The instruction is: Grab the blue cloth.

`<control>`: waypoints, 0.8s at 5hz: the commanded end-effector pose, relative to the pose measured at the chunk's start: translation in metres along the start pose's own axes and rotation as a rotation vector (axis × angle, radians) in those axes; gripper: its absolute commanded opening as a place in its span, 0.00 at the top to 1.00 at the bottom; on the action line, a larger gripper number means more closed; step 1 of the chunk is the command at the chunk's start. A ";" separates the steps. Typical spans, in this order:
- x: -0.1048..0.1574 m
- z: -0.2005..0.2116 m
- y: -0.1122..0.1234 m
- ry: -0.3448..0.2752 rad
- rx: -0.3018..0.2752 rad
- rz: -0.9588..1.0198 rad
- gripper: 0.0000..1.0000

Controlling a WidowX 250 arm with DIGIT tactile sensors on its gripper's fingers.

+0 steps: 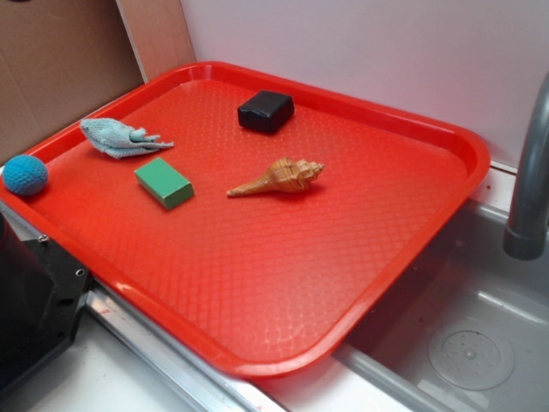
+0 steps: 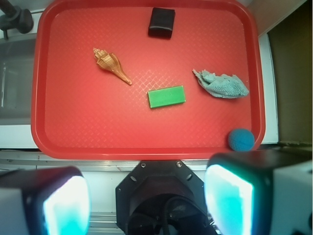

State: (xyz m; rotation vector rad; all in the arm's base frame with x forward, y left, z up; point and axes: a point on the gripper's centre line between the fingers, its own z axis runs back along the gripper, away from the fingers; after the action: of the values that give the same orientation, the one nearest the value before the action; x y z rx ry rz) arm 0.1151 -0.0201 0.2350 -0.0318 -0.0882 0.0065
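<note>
Red and dimpled, the plastic tray (image 1: 403, 249) fills the scene, straddling a grey sink (image 1: 480, 343) with a tap (image 1: 527, 172) rising at one side and brown cardboard (image 1: 51, 60) standing behind the far corner. In the wrist view the hand (image 2: 146, 198) hangs released above the tray's near edge, its two pads (image 2: 66, 205) spread wide and glowing teal, nothing between them; it does not appear in the exterior view.

Five small things lie well apart on the tray: a green block (image 2: 167, 96) near the middle, a tan spiral seashell (image 2: 111, 65), a black box (image 2: 161, 22) by the far rim, a bright blue knitted ball (image 2: 241, 139) tucked into a corner, and the blue cloth (image 2: 222, 84).

That cloth lies close to the tray's side edge, between the green block and the rim, with the ball further along the same edge. It is a pale blue-grey terry rag, bunched into a soft hump that tapers to a frayed tail pointing toward the block.

Reaching it looks like the step in hand. A good grasp would likely travel across to that side edge, centre over the thick bunched end rather than the thin tail, descend with pads wide until nearly on the tray, then pinch across the hump, keeping clear of the rim and ball.
</note>
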 end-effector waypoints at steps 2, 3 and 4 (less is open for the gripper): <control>0.004 -0.006 0.012 -0.028 -0.036 0.212 0.00; 0.011 -0.017 0.024 -0.085 -0.002 0.423 0.00; 0.016 -0.032 0.036 -0.125 0.029 0.643 0.00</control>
State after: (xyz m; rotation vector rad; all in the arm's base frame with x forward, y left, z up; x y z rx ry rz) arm 0.1326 0.0115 0.1983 -0.0286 -0.1893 0.6370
